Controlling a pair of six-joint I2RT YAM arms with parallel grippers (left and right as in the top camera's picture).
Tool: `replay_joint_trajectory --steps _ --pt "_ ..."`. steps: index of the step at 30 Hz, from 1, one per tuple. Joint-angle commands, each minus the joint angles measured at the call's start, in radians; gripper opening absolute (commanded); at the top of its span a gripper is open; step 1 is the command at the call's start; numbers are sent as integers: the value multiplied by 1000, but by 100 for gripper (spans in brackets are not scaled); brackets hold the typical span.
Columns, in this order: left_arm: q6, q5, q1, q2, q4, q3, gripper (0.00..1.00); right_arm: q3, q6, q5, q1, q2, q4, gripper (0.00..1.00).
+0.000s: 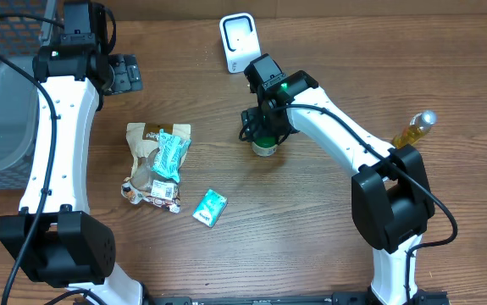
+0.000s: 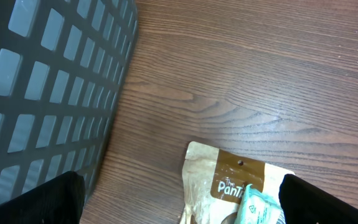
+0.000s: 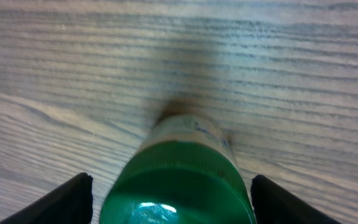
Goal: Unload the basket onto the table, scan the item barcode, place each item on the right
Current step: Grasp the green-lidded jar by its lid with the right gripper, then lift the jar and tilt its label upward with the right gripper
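Squarely inside right claw point(image 3: 172, 194), jaws apart: upright green-capped jar point(image 3: 180, 174) (pale body); left claw point(image 2: 179, 199) apart too.

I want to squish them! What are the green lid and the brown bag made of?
The lid looks like smooth, shiny plastic: light glints on it. The bag looks like matte brown paper, crinkled; maybe lined inside, can't tell.
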Motion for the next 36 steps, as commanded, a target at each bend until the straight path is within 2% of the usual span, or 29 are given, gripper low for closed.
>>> replay_joint_trajectory --steps 1,4,11,20,26,36 --pt "14 -7 -2 -15 1 18 100 -4 -4 -6 3 6 -19 73" --pt "14 -7 -2 -15 2 18 99 -4 10 -6 3 6 -48 64" --pt "14 -7 -2 -15 1 18 100 -4 105 -6 3 6 -85 60" --pt "14 -7 -2 -15 2 18 100 -4 188 -6 30 6 -195 62" --pt "14 -7 -2 -15 1 18 100 -4 282 -10 61 6 -301 67" --pt "14 -7 -2 -15 1 18 100 -4 282 39 80 6 -291 74"
